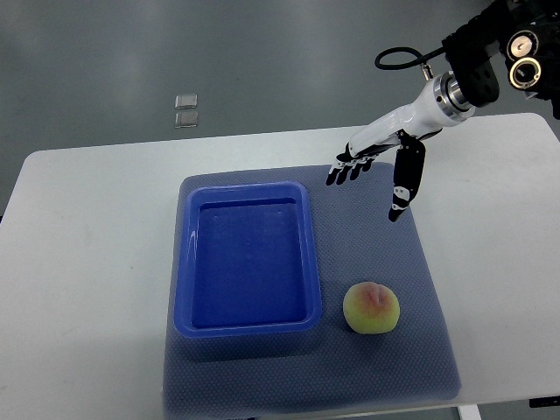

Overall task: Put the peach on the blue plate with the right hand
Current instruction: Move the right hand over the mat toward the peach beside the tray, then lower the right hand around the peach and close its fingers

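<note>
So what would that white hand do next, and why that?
Probably the right hand should come down and toward the camera until it is over the peach. Its fingers are spread and hold nothing, and it hovers over the far edge of the grey mat, well away from the fruit. The peach sits on the mat just right of the empty blue plate, so grasping it comes first.

**Item count, top view**

1 peach (pixel 372 308). 1 blue plate (pixel 247 258), tray-shaped w/ raised rim. 1 grey-blue mat (pixel 411 289). 1 white table (pixel 87 262). 1 robot hand (pixel 378 171), the right; no 2nd hand in shot. 2 small clear squares (pixel 185 111) on the floor beyond the table.
</note>
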Robot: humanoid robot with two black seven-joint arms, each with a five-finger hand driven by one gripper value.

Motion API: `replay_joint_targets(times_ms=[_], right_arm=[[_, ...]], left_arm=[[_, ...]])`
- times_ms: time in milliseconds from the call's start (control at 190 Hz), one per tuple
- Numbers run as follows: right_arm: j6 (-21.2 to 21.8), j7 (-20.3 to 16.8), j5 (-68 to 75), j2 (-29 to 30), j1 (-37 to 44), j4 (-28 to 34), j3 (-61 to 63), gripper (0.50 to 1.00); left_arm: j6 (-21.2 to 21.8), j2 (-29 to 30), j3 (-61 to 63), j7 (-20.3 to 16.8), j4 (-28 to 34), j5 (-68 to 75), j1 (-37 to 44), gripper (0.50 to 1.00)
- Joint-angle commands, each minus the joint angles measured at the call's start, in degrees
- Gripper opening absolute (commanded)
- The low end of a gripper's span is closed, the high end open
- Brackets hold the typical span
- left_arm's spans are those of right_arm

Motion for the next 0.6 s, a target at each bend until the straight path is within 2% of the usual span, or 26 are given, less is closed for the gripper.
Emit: replay_joint_targets(times_ms=[0,200,373,547,552,594], right_arm=[[0.00,-0.30,4.90,-0.44,-0.22,1.57,-0.29,0.932],[0.00,-0.21,9.29,-0.53,-2.50,2.71,-0.21,0.930],[-0.02,-0.21,9.20,-0.61,-8.48,3.15,-0.21,0.930],[-2.83,-0.21,9.11,-0.97,-11.03,3.68,-0.21,0.930],[-4.31,-0.21,9.03,-0.88,-12.16,3.68,-0.21,0.930],[-5.21,-0.21,8.76,-1.05,-13.40,3.68,-0.21,0.930]], left_arm=[[-0.01,0.00,-0.08,0.00,-0.17,-0.01,0.00,1.000],[-0.01,0.00,-0.08,0.09,-0.79,-0.01,0.00,1.000],[-0.01,0.00,-0.08,0.09,-0.88,-0.01,0.00,1.000],[-0.01,0.00,-0.08,0.09,-0.79,-0.01,0.00,1.000],[-0.01,0.00,-0.08,0.09,-0.79,-0.01,0.00,1.000],[-0.01,0.00,-0.08,0.09,-0.79,-0.01,0.00,1.000]])
